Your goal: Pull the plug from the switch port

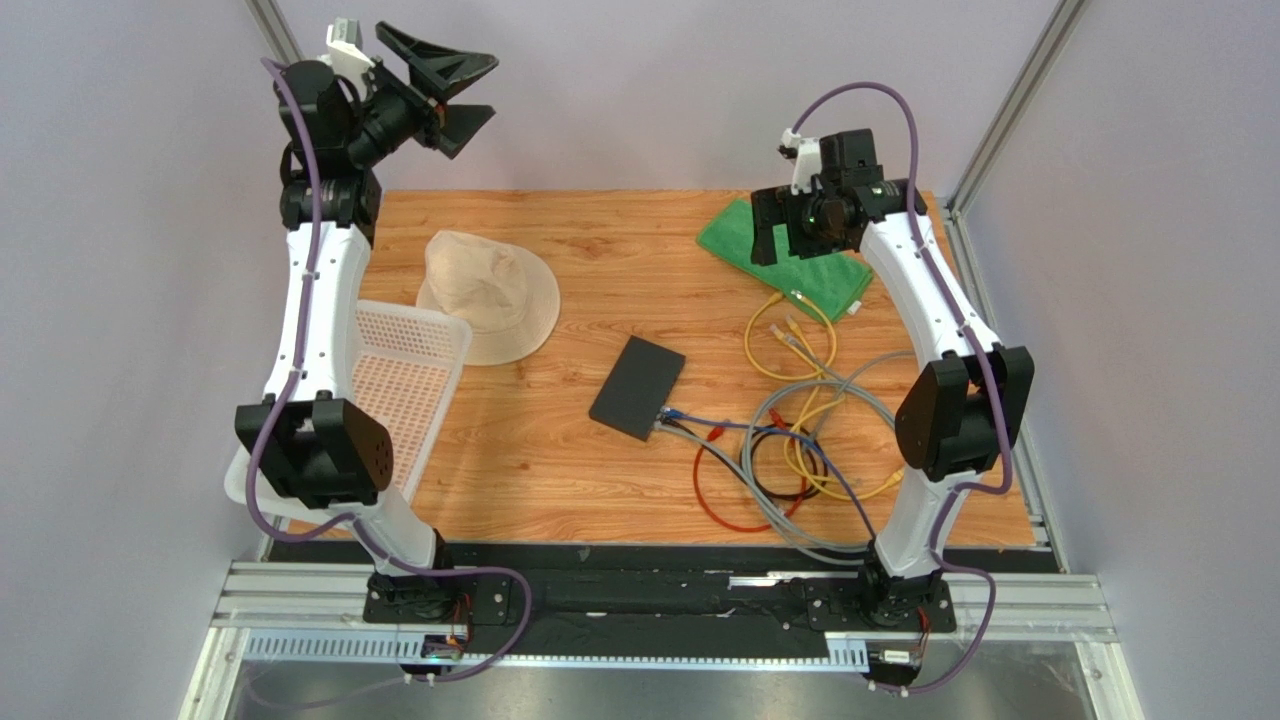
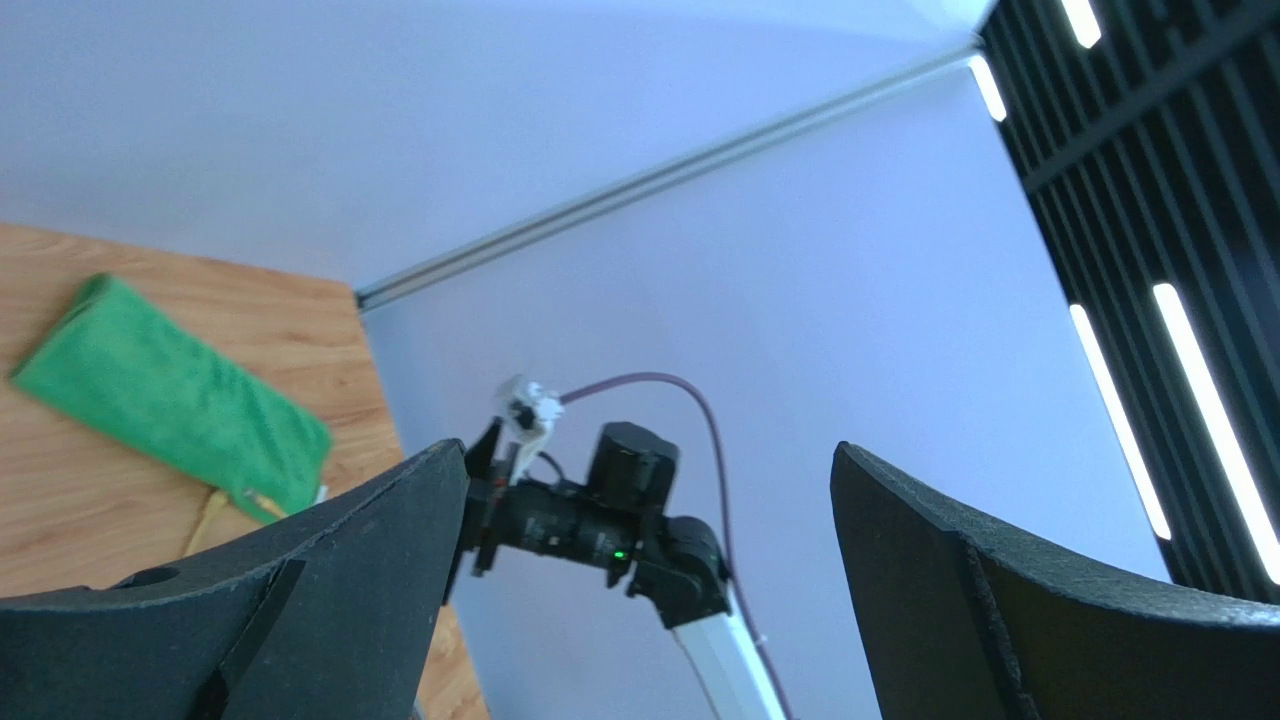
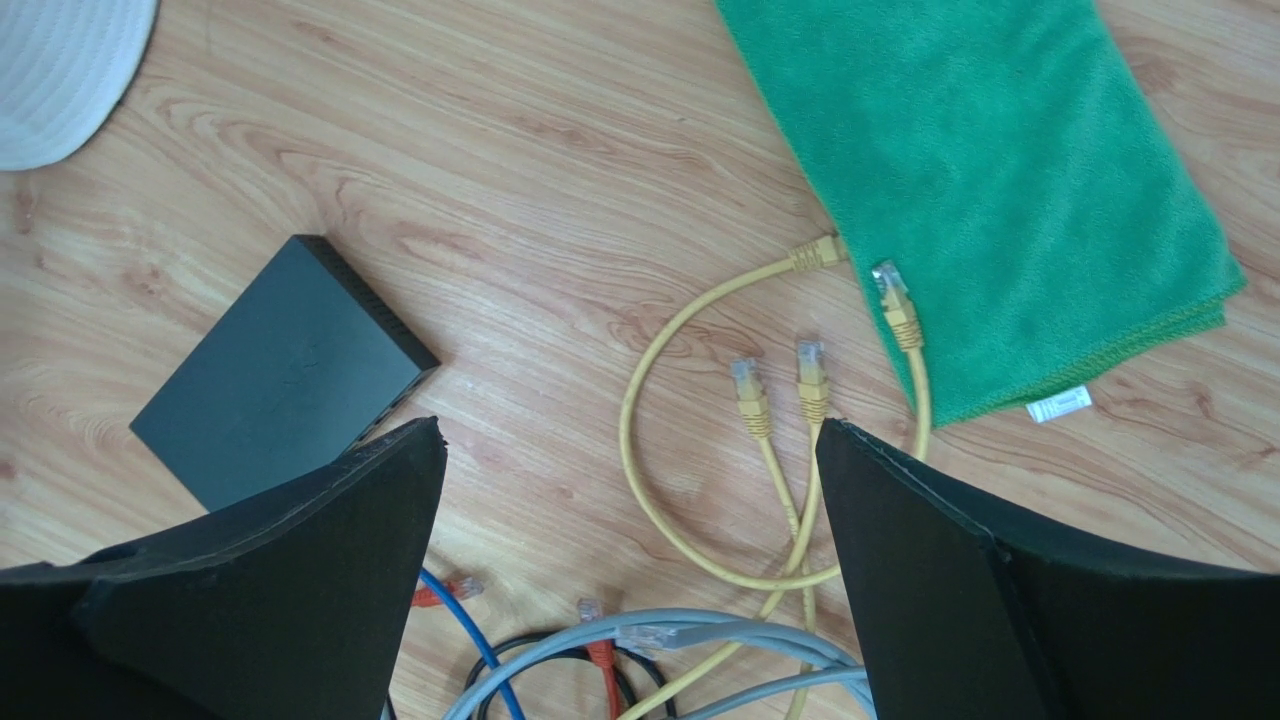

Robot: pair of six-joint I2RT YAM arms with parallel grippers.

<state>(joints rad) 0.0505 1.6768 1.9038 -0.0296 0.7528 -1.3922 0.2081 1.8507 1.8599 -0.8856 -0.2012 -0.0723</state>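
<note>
The switch [image 1: 636,386] is a flat black box lying mid-table; the right wrist view shows it at the left [image 3: 278,375]. A blue cable [image 1: 706,425] and a grey one run up to its near-right edge. The plug itself is too small to make out from above and is hidden behind a finger in the right wrist view. My left gripper [image 1: 489,90] is raised high at the back left, open and empty, aimed across at the right arm [image 2: 646,458]. My right gripper [image 1: 789,228] hovers open over the back right, with nothing between its fingers [image 3: 631,428].
A green cloth [image 1: 789,255] lies at the back right [image 3: 977,180]. Loose yellow cables [image 3: 706,435], plus red, grey and black ones [image 1: 781,465], tangle right of the switch. A beige hat [image 1: 489,293] and a white basket [image 1: 398,383] sit on the left.
</note>
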